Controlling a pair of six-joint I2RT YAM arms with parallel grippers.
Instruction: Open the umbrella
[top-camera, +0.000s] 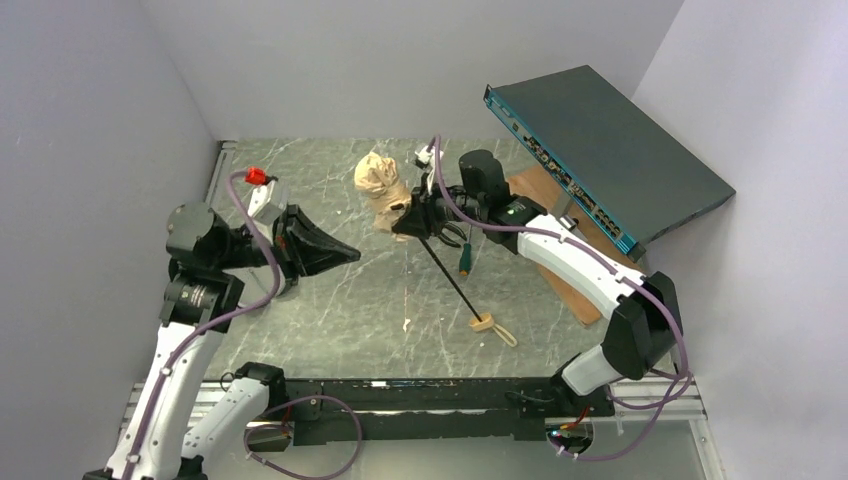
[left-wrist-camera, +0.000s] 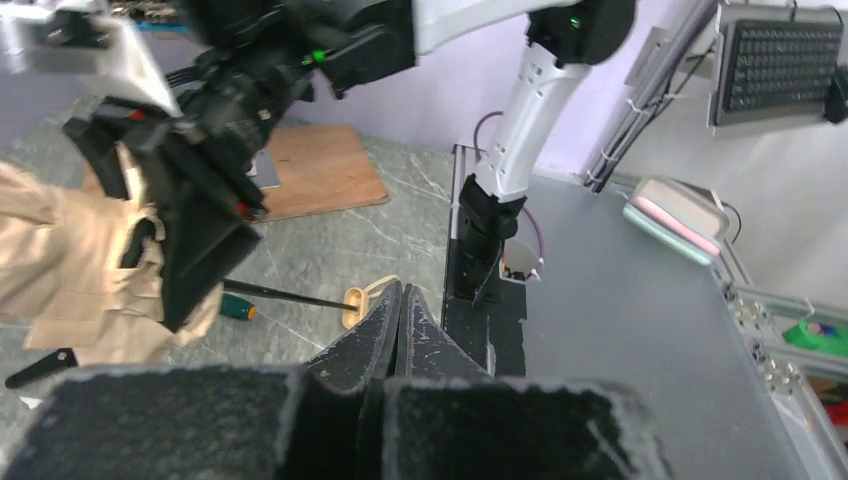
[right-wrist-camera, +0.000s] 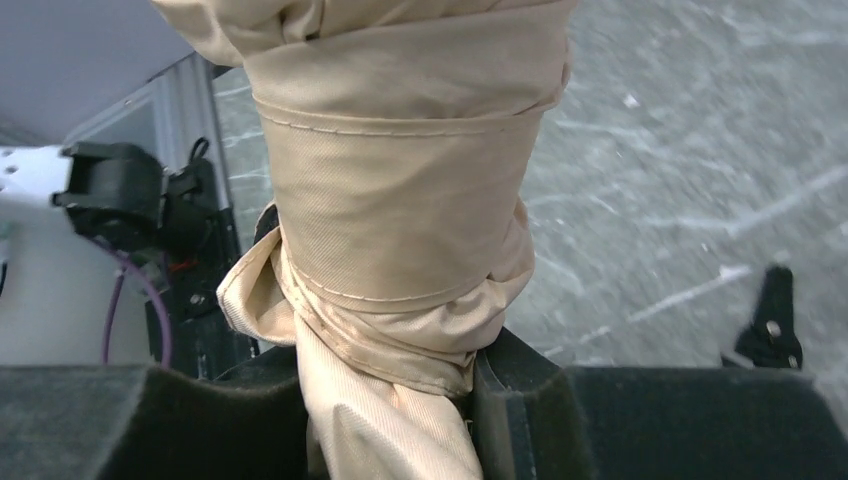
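The umbrella (top-camera: 381, 181) is a folded beige fabric bundle at the middle back of the table. Its thin dark shaft (top-camera: 447, 277) runs down-right to a cream handle (top-camera: 483, 322) with a loop strap, resting on the table. My right gripper (top-camera: 408, 217) is shut on the lower end of the fabric bundle (right-wrist-camera: 400, 190), which fills the right wrist view. My left gripper (top-camera: 345, 254) is shut and empty, held above the table left of the shaft. In the left wrist view its closed fingers (left-wrist-camera: 400, 310) point toward the handle (left-wrist-camera: 356, 300).
A green-handled screwdriver (top-camera: 465, 259) lies next to the shaft. A wooden board (top-camera: 560, 235) and a tilted dark box (top-camera: 610, 150) are at the back right. A small black part (right-wrist-camera: 772, 320) lies on the marble table (top-camera: 330, 320).
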